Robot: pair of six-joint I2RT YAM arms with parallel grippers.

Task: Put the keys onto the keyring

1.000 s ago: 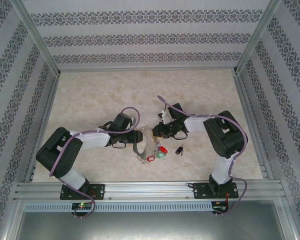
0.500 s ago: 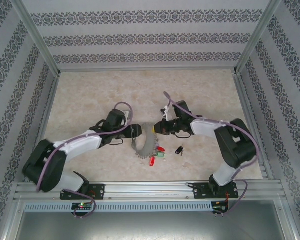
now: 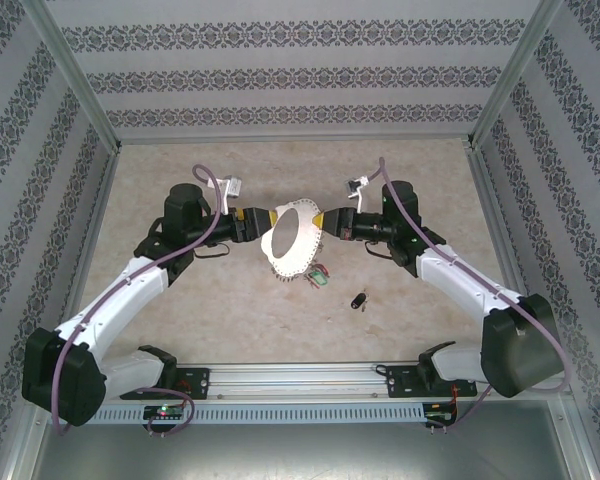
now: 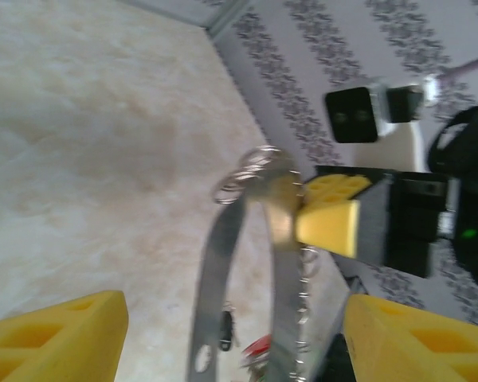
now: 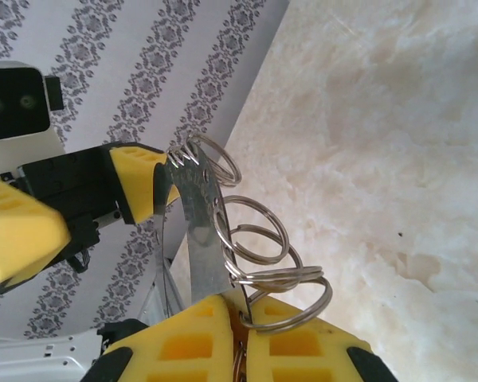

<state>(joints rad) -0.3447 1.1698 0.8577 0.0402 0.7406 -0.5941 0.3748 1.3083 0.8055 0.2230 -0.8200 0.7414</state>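
Observation:
The keyring (image 3: 277, 262), a big thin silvery loop, hangs in the air between both arms over the table's middle. My right gripper (image 3: 327, 222) is shut on its right end; in the right wrist view the yellow fingers (image 5: 191, 334) pinch the metal band (image 5: 199, 231). My left gripper (image 3: 260, 222) is at the loop's left end, jaws wide open, and both bands of the keyring (image 4: 283, 263) run between its fingers (image 4: 56, 334) without touching. The red key (image 3: 314, 271) dangles under the loop. The black key (image 3: 359, 299) lies loose on the table.
Several small split rings (image 5: 259, 239) hang along the loop's edge. A green tag (image 3: 321, 281) dangles beside the red key. Patterned walls and an aluminium frame (image 3: 80, 90) enclose the marbled table; the far half is free.
Both arms have reached farther out and lifted the keyring off the table, the red key with it. The right gripper has closed on the loop and the left jaws have widened. The black key stayed put.

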